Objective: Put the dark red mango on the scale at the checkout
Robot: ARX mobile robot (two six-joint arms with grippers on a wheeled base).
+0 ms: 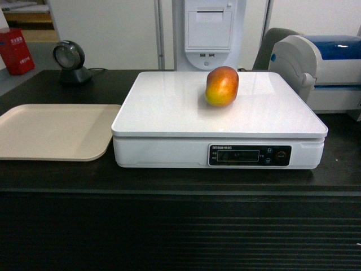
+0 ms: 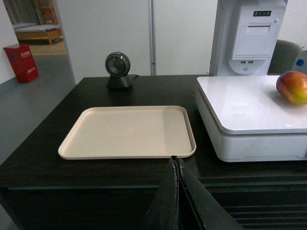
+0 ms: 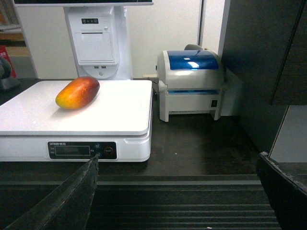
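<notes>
Red-orange mango (image 1: 221, 86) lies free on scale (image 1: 169, 107) platter, near centre, on dark tabletop (image 1: 56, 175); task looks done; risk: round fruit rolling if tabletop gets bumped. Left hand (image 2: 176, 165) pressed together near tray (image 2: 127, 132); right hand (image 3: 177, 165) spread, empty. Only right wrist view shows mango lying lengthwise.

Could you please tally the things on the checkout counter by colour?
White: 3 — scale, receipt printer, label printer
Beige: 1 — tray
Black: 1 — scanner
Red-orange: 1 — mango
Total: 6
</notes>
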